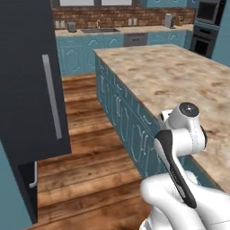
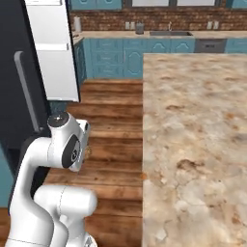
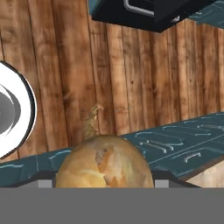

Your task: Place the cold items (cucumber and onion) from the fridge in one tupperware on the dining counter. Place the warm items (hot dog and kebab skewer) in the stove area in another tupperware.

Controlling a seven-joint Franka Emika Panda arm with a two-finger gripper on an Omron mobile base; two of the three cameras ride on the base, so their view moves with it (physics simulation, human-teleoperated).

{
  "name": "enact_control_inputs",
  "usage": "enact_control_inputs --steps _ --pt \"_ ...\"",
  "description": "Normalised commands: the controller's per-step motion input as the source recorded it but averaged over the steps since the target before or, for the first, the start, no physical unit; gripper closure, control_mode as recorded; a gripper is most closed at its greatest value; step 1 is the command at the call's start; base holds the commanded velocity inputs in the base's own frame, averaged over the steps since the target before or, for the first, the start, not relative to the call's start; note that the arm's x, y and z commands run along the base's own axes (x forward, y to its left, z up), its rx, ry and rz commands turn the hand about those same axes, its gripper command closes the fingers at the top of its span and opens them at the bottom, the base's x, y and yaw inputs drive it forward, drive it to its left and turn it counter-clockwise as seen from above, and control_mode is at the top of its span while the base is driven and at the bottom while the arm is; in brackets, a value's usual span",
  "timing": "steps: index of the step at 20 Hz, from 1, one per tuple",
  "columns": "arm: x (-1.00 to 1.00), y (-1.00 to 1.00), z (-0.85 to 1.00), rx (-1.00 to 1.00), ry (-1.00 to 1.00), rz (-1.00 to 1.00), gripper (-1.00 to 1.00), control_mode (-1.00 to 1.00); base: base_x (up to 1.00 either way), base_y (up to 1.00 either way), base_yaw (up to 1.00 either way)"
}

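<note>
The onion [image 3: 105,166], a round yellowish-tan bulb with a thin curled tip, fills the bottom of the hand view. My gripper [image 3: 104,184] is shut on it, a fingertip [image 3: 43,183] on each side. Below the onion lie the wooden floor and the teal base of the dining counter [image 3: 175,135]. The dining counter [image 1: 179,76] stretches to the right of my arm, and the part of its marbled top [image 2: 193,120] in view is bare. The black fridge [image 1: 31,90] stands at the left with its door swung out. Its white door bins [image 2: 53,48] face the room.
The open fridge door with its long silver handle [image 1: 51,96] juts into the aisle. A wooden floor aisle [image 1: 90,148] runs between fridge and counter. The wall counter with a sink [image 1: 99,30] is at the back, with black wall ovens [image 1: 205,27] far right.
</note>
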Motion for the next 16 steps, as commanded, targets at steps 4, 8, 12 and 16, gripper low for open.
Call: enact_control_inputs --steps 4,8,12,16 --pt "0.0 0.0 0.0 0.0 0.0 0.0 1.0 1.0 -1.0 -0.12 0.0" --pt "0.0 0.0 0.0 0.0 0.0 0.0 1.0 1.0 -1.0 -0.12 0.0" --pt "0.0 0.0 0.0 0.0 0.0 0.0 1.0 1.0 -1.0 -0.14 0.0" --pt "0.0 0.0 0.0 0.0 0.0 0.0 1.0 1.0 -1.0 -0.16 0.0"
